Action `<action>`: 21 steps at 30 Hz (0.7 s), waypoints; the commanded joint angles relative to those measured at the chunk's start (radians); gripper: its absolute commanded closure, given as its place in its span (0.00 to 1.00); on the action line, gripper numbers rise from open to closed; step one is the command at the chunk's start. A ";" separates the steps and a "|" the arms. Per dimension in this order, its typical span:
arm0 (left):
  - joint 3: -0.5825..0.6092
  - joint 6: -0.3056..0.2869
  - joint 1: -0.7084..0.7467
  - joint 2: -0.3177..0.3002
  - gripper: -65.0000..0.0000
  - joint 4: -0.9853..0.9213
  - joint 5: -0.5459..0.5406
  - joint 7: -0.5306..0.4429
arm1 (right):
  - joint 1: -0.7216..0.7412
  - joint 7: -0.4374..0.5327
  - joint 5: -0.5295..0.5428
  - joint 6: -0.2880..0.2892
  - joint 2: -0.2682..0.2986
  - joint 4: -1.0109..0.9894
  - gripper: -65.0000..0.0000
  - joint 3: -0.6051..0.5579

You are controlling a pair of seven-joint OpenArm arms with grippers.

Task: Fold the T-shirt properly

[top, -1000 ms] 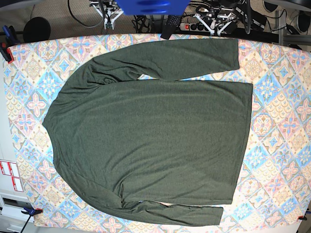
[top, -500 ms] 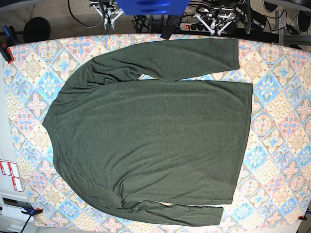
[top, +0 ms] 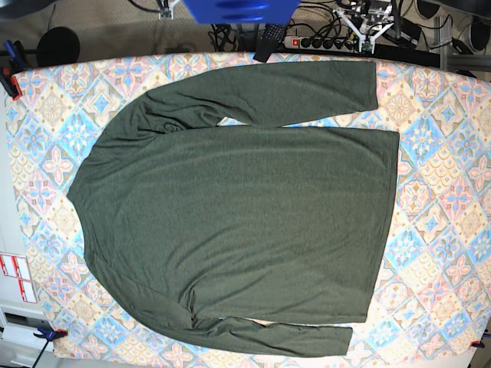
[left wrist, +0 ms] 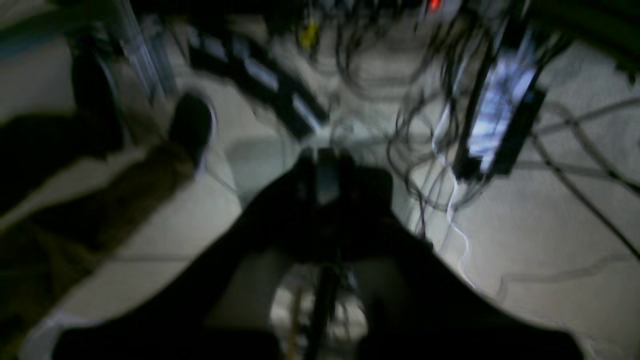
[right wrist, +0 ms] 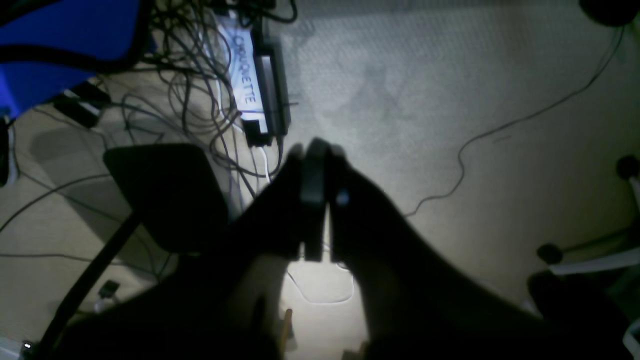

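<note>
On the patterned table (top: 441,192), well clear of both sets of fingers, the T-shirt (top: 238,207) lies flat and unfolded: dark olive, heathered, plain, neck toward the base view's left, hem toward its right. One long sleeve runs along the near edge, the other along the far edge. Bare cloth-covered margins frame it, widest past the hem. Beyond the far edge, the left gripper (left wrist: 327,167) and right gripper (right wrist: 315,172) hang over carpet and cables (right wrist: 200,75), fingers pressed together on nothing.
</note>
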 commanded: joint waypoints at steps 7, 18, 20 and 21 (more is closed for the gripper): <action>0.126 0.006 0.197 -0.100 1.00 0.278 -0.009 0.003 | -0.143 0.008 0.003 0.000 0.004 0.185 1.00 0.005; 0.172 0.007 0.447 -0.161 1.00 0.631 -0.014 0.003 | -0.352 -0.002 0.002 0.000 0.004 0.574 1.00 0.139; 0.171 0.009 0.495 -0.163 1.00 0.719 -0.035 0.003 | -0.393 -0.003 0.002 0.000 0.004 0.648 1.00 0.139; 0.171 0.009 0.516 -0.178 1.00 0.760 -0.052 0.003 | -0.411 -0.003 0.002 0.000 0.004 0.680 1.00 0.139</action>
